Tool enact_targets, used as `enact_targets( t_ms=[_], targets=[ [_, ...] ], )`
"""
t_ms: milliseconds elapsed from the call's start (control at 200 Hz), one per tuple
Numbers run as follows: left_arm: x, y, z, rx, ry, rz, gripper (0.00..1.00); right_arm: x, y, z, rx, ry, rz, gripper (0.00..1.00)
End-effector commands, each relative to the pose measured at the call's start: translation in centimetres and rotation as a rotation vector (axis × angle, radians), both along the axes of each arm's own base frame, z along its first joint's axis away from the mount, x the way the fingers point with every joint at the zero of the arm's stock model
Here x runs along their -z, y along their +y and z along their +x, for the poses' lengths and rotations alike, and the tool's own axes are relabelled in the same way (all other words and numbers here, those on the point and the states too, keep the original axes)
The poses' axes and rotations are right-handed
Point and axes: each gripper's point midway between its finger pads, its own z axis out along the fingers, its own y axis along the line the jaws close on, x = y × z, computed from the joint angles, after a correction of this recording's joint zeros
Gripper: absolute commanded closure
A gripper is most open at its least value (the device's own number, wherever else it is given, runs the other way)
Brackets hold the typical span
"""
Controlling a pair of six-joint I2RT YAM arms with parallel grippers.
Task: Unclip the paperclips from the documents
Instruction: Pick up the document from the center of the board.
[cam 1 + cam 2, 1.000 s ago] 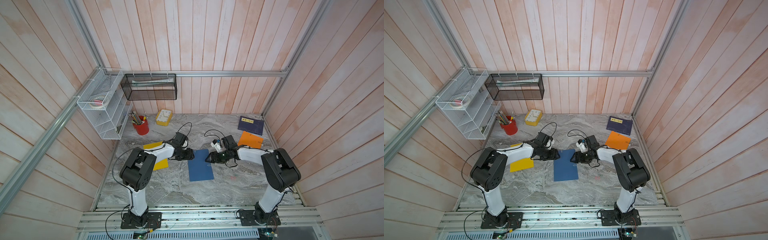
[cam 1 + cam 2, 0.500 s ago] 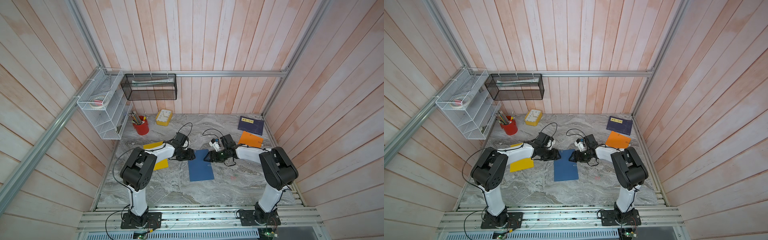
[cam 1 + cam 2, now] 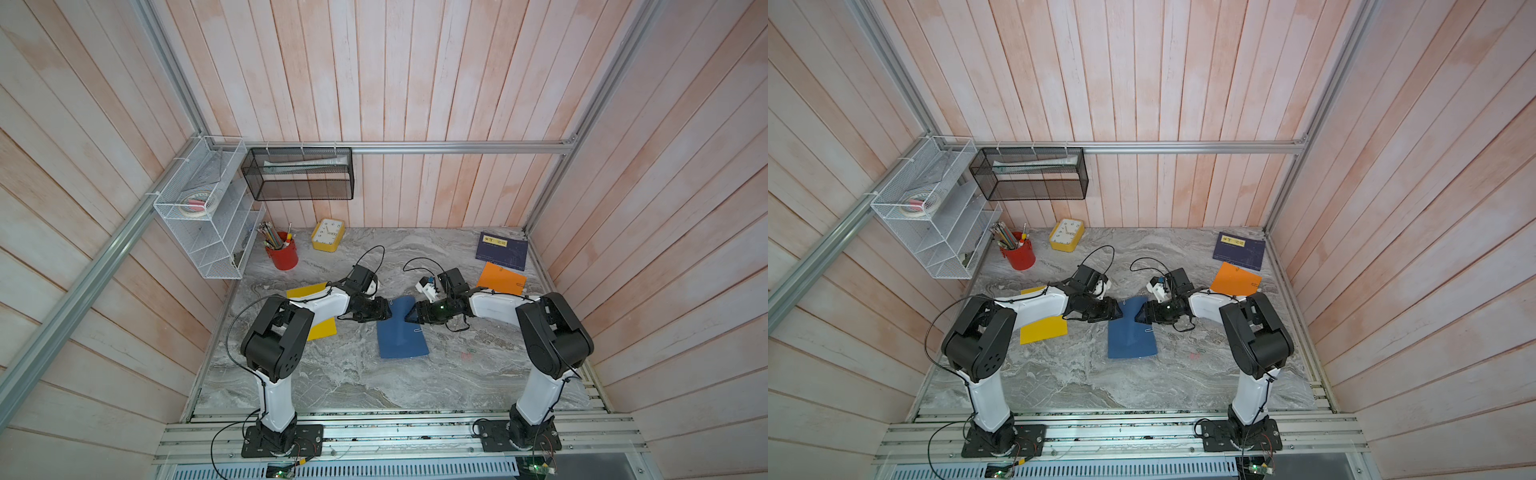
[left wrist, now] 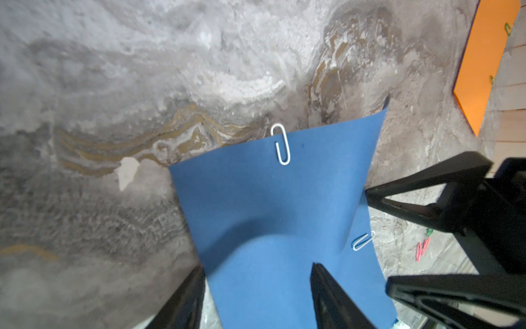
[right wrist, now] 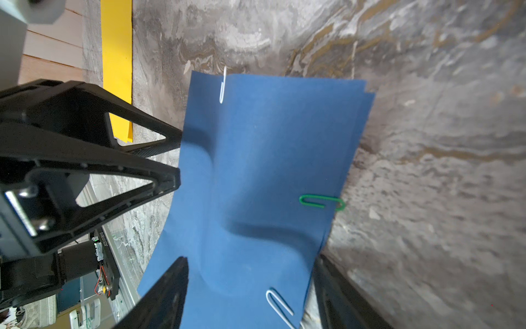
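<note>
Mid-unclipping the blue document point(image 3: 401, 343), my left claw point(image 3: 389, 313) and right claw point(image 3: 409, 315) stand spread at its nine and three o'clock edges; next I'd pinch the three-o'clock white paperclip point(image 3: 417, 330).

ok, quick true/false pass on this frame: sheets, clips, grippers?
1. The blue sheet lies flat: false, it buckles up between the grippers.
2. A green clip sits on the blue sheet's edge: true.
3. The left gripper and right gripper are both open: true.
4. The orange sheet has no clips: false, small green ones sit on its edge.
</note>
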Motion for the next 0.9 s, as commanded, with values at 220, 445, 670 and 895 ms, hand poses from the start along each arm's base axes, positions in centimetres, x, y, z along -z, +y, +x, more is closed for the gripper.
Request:
enact_targets(
  t_ms=[220,445,670,895],
  targets=[
    [0.2,0.6,-0.7,-0.031,0.008,0.016,0.38,3.1,-1.8,-2.3,0.018,0.101,-0.114,0.27],
    [0.0,1.9,-1.5,-0.054,0.007,0.059,0.38,2.2,-2.8,-2.6,0.037,0.092,-0.133,0.27],
    [-0.8,2.4,-2.7,-0.070,0.024,0.048,0.38,1.7,-3.0,-4.1,0.034,0.114,-0.115,0.27],
    [-0.3,1.4,-5.6,-0.047,0.104,0.032,0.39,2.1,-2.6,-7.1,-0.001,0.161,-0.119,0.27]
  ],
)
